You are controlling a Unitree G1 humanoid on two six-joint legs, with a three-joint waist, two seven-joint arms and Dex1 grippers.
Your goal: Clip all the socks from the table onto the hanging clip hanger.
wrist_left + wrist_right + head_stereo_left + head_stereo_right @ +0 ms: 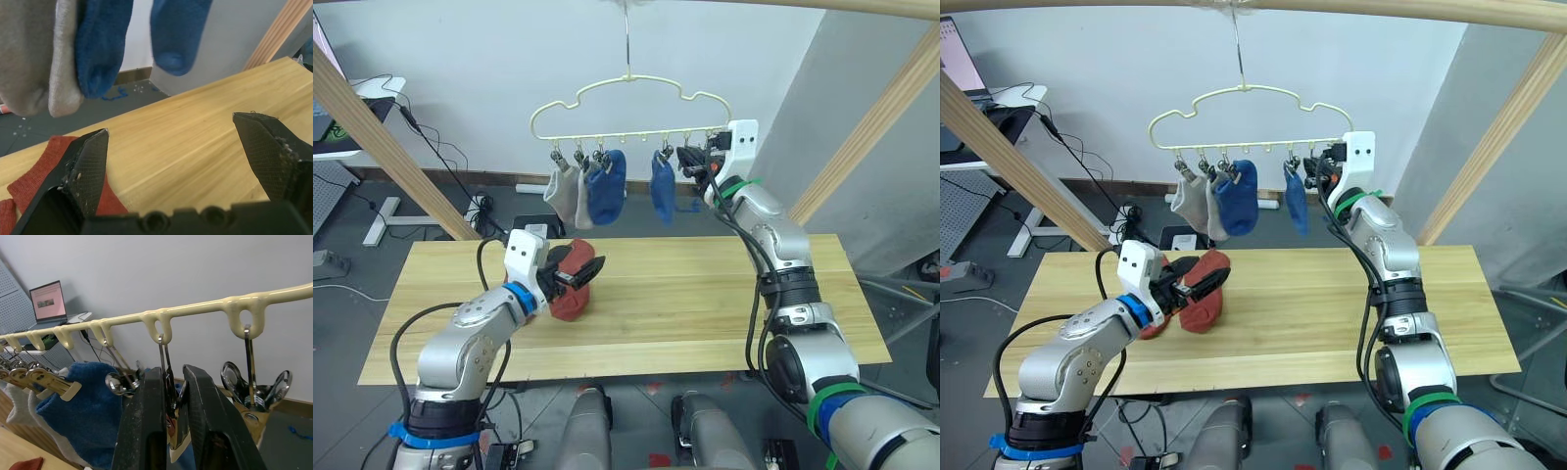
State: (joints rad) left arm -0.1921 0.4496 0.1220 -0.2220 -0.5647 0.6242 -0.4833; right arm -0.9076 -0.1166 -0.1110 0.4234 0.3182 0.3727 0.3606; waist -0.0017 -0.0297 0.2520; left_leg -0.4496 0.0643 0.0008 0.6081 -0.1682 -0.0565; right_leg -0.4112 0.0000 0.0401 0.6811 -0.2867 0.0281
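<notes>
Right pincer [168,431] pinches a clip [172,418] on the hanger [626,98], likely readying it. Below the hanger, left pincer [576,272] spread, empty, at red socks [570,294].

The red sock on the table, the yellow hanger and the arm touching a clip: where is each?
red sock [574,300]: left eye view, on its lower body.
hanger [628,77]: left eye view, on the top wire.
right gripper [176,404]: right wrist view, between fingers pinching a clip.
</notes>
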